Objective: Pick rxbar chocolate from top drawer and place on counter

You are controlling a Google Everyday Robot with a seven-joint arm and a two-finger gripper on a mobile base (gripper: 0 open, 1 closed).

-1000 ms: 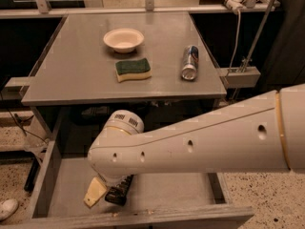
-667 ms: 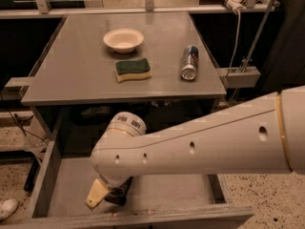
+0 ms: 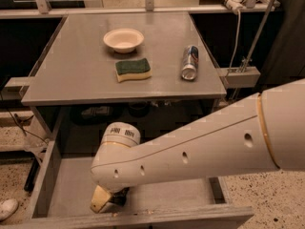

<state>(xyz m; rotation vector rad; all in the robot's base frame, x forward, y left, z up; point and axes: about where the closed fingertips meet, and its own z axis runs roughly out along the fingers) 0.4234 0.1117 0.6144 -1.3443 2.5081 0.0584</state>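
My pincer dropped lower in wide shallow grey drawer, below grey tabletop front edge. Grip state can't tell.

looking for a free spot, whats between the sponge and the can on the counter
Bare counter between the sponge and the can, in the camera view. The gripper is down in the top drawer, near its front edge.
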